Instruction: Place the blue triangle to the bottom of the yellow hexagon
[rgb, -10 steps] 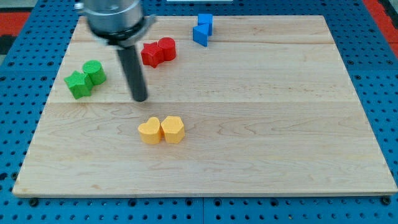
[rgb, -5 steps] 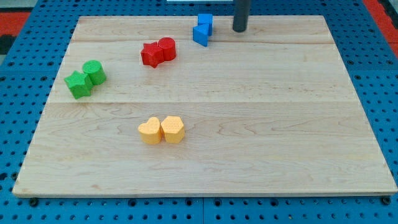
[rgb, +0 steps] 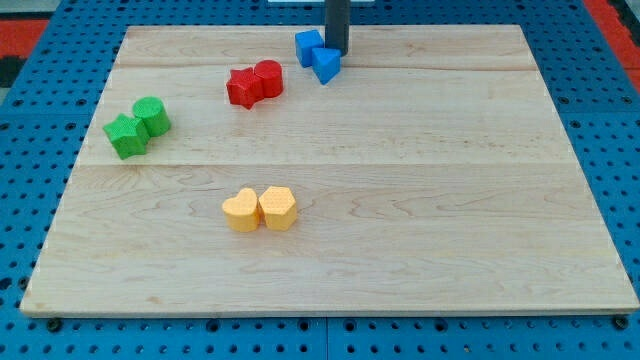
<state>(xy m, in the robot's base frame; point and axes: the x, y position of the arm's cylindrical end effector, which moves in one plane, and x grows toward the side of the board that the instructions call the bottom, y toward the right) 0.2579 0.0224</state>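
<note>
The blue triangle (rgb: 326, 65) lies near the view's top, touching a second blue block (rgb: 308, 46) at its upper left. My tip (rgb: 337, 52) stands right against the triangle's top edge, just right of the other blue block. The yellow hexagon (rgb: 240, 211) sits low on the board, left of centre, touching another yellow block (rgb: 278, 208) on its left. The blue triangle is far above and to the right of the hexagon.
Two red blocks (rgb: 254, 84) touch each other left of the blue pair. A green star (rgb: 126, 137) and a green cylinder (rgb: 151, 116) sit together at the view's left. The wooden board (rgb: 450, 200) rests on a blue pegboard.
My tip went from the board's left to the top right, then left onto the blue blocks. The blue cube-like block shifted left and the blue triangle shifted slightly down and right.
</note>
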